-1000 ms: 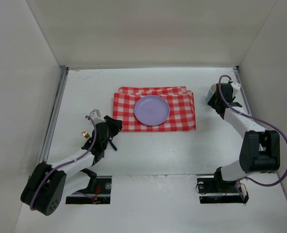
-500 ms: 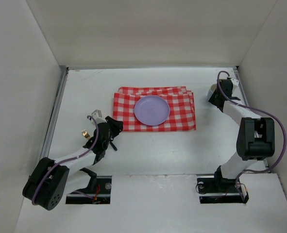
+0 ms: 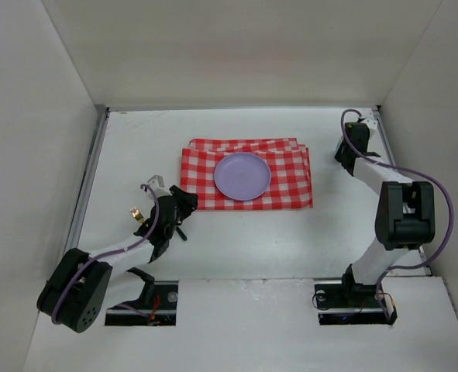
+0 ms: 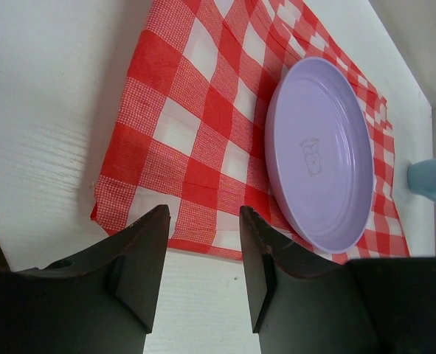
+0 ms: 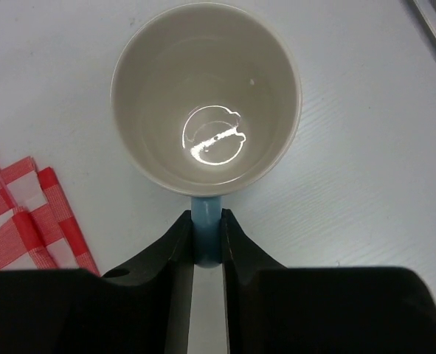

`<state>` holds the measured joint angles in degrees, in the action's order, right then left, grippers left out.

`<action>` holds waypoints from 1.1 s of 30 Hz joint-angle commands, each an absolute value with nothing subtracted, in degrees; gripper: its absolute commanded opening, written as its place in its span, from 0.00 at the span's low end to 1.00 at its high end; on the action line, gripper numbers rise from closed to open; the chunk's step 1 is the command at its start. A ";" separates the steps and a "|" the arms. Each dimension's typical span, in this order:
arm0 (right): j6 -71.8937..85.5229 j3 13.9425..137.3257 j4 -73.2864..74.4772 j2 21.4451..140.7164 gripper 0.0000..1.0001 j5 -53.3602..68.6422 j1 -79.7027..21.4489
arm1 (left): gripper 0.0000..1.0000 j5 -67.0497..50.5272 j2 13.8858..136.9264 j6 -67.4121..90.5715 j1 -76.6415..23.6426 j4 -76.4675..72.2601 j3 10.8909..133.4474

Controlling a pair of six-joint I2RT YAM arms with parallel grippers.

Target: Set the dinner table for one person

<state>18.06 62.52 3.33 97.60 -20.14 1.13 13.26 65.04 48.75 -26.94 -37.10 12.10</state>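
Now, from above, the white worktop [image 3: 252, 240] carries a red-and-white checked cloth [image 3: 290, 187] at its middle with a lilac plate [image 3: 242, 175] lying on it. I judge the setting partly laid and the step in hand to be fetching the mug [image 5: 206, 96]. My right pincer [image 3: 349, 149] reaches to the far right side of the worktop, apart from the cloth, and covers the mug in this view, while my left pincer [image 3: 180, 208] hangs near the cloth's near-left corner. Through my left wrist, the left pincer's jaws stand apart with nothing between them, over bare worktop just short of the cloth's edge. The plate lies beyond, and a sliver of pale blue mug shows at the right border. Through my right wrist I look straight down into the mug, which is upright and empty with a cream inside, standing on bare worktop with a corner of the cloth off to its left. My right pincer is clamped on the mug's blue handle [image 5: 205, 208], one finger pressed to each side of it. The next move, as I judge it, calls for a level lift and a carry toward the plate, setting the mug down beside it. A grip on so narrow a handle may let the body swing, so I would go slowly.
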 commanded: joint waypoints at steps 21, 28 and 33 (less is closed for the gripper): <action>15.29 75.40 -0.97 93.95 0.00 -23.82 -16.74 | 0.41 13.27 64.78 48.52 -27.38 -40.17 12.74; 16.35 82.43 0.09 102.38 0.00 -22.94 -20.69 | 0.41 13.45 64.60 48.43 -27.46 -40.17 12.66; 16.52 83.94 0.18 105.29 0.00 -23.03 -22.01 | 0.41 13.80 64.25 48.34 -27.46 -40.17 12.48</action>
